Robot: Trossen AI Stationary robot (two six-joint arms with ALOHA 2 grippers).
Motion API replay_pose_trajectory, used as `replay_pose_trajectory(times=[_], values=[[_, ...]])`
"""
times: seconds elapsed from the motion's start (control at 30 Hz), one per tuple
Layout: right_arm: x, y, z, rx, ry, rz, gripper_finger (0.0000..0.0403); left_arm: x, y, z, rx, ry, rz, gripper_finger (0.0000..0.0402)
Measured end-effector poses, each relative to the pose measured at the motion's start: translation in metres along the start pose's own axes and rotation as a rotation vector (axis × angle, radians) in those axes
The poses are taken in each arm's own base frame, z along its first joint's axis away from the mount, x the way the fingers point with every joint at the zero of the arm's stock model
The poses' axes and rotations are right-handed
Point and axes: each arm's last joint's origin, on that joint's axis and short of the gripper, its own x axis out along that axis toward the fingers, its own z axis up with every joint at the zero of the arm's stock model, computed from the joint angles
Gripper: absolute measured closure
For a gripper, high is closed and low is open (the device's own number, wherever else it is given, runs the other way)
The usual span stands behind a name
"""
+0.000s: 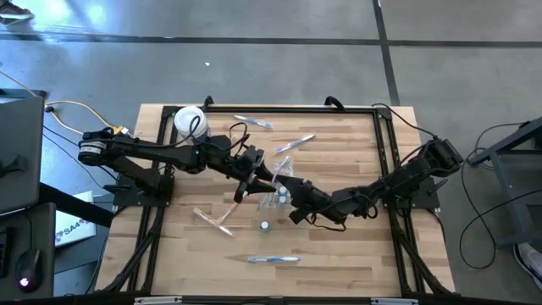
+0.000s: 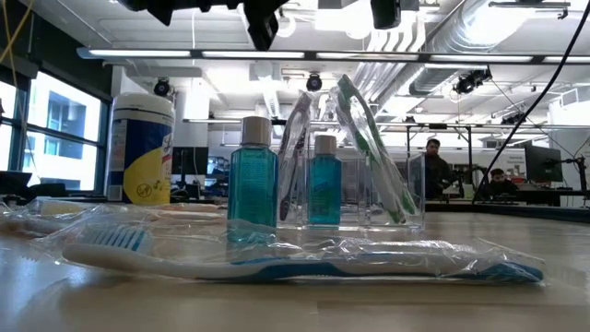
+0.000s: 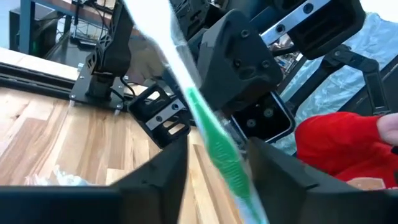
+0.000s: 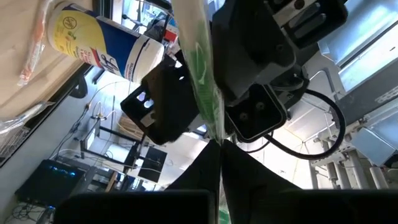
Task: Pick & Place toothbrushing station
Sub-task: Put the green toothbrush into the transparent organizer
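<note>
Frame centre: right gripper [image 1: 292, 191] pinched on green toothbrush [image 4: 205, 81], handle nearly level, high above clear cup [image 2: 355, 189]. Left gripper [image 1: 254, 174] adjacent; fingers spread, brush between.

A clear cup [image 2: 369, 189] stands on the table, well below both grippers, holding a green wrapped toothbrush [image 2: 373, 148] leaning upright. Two teal bottles [image 2: 252, 175] stand beside it; a blue toothbrush [image 2: 304, 263] lies flat, nearer.

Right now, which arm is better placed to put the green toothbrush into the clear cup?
Left, probably. The right claw is shut on the wrapped green toothbrush; the left claw is closing around it to take it over. Both are high above the clear cup.
</note>
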Motion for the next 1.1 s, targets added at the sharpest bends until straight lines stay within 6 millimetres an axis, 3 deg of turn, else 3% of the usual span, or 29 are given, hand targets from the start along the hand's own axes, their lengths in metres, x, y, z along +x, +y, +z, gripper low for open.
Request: replay_pose_trajectory(times=[0.23, 0.53, 0.87, 1.1], values=[[0.0, 0.0, 0.0, 0.023, -0.003, 0.0, 0.04, 0.0, 0.0, 0.0, 0.025, 0.004, 0.002, 0.0364], [-0.007, -0.001, 0.005, 0.098, -0.024, 0.005, 0.0387, 0.0, 0.0, 0.0, 0.022, 0.01, -0.02, 0.0364], [-0.031, -0.018, 0.011, 0.294, 0.058, -0.026, 0.0284, 0.0, 0.0, 0.0, 0.009, 0.007, -0.019, 0.0364], [-0.053, -0.043, -0.004, 0.564, 0.128, -0.104, 0.0241, 0.0, 0.001, -0.001, 0.109, 0.015, 0.003, 0.0364]])
